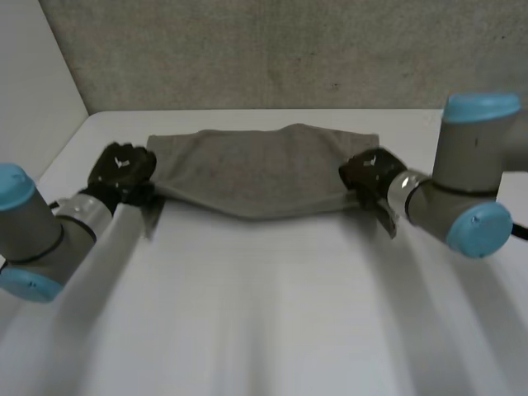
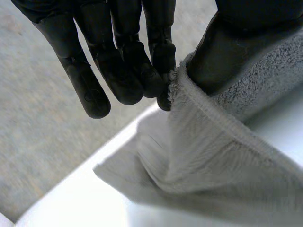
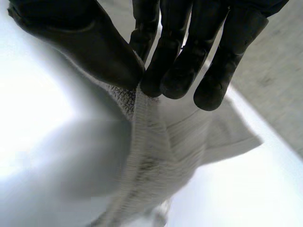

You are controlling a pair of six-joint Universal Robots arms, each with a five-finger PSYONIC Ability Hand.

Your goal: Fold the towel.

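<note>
Towel (image 1: 264, 169): grey-brown terry w/ stitched hem. Spread wide, long side running L-R across far part of white table (image 1: 272, 289). Far edge lies on tabletop w/ slight hump mid-way. Both near corners are raised off the surface, and the near edge sags in a shallow curve btwn them. Left wrist view: raised corner of cloth (image 2: 213, 156) bunched, hem ridge clear, folds draping down, far corner flat. Right wrist view: other corner (image 3: 156, 156) hangs in vertical pleats w/ ribbed band, far corner flat.

Grey towel (image 1: 264, 169) (plain, unpatterned) on white table (image 1: 272, 313).
</note>
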